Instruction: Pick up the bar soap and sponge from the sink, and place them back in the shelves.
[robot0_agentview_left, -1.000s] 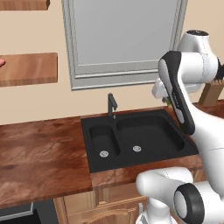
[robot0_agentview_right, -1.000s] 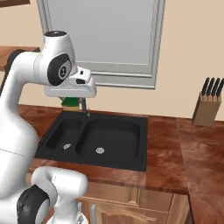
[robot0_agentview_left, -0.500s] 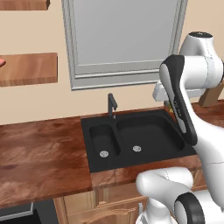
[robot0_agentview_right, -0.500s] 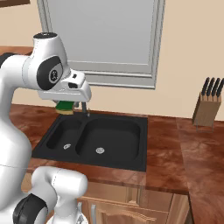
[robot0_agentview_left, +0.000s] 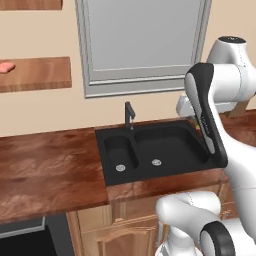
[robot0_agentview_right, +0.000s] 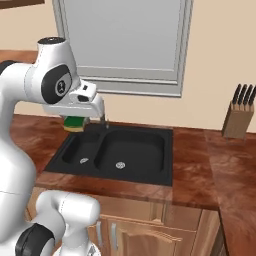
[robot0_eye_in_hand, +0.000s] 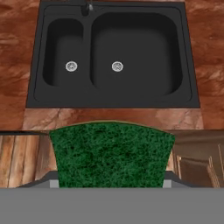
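One sponge (robot0_agentview_right: 74, 123) sits pinched in the gripper (robot0_eye_in_hand: 109, 186); left base view shows bar soap (robot0_agentview_left: 6, 66) shelved.

The black double-basin sink (robot0_agentview_left: 160, 150) sits in the brown counter (robot0_agentview_left: 50, 165), a dark faucet (robot0_agentview_left: 129, 115) at its back rim and both bowls bare down to their silver drains. High on the wall to the left, a pink bar soap (robot0_agentview_left: 6, 66) lies on the wooden shelf (robot0_agentview_left: 40, 74).

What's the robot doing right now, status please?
Gripper shut on sponge, lifted above sink. Bar soap already on shelf. Nothing blocking.
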